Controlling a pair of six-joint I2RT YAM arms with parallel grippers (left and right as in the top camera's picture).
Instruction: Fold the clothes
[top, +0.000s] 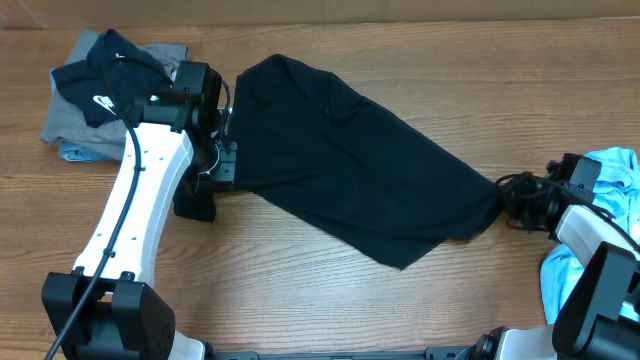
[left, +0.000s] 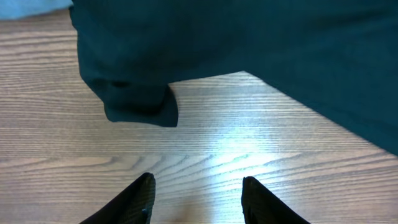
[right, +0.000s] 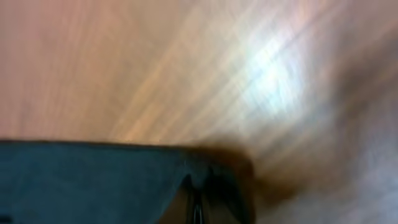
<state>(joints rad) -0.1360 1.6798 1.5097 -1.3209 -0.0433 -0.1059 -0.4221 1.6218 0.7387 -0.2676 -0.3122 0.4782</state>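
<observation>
The black T-shirt (top: 340, 165) lies stretched across the table from the upper left to the right, part of it drawn into a point at the right. My right gripper (top: 512, 200) is shut on that point; in the blurred right wrist view the fabric (right: 87, 180) runs into the closed jaws (right: 200, 190). My left gripper (top: 222, 160) is at the shirt's left edge. In the left wrist view its fingers (left: 198, 199) are open and empty over bare wood, with the shirt's bunched corner (left: 140, 106) just ahead.
A pile at the back left holds a grey garment (top: 60, 125) and a small black garment with a white swoosh (top: 100, 75). Light blue cloth (top: 612, 170) lies at the right edge by the right arm.
</observation>
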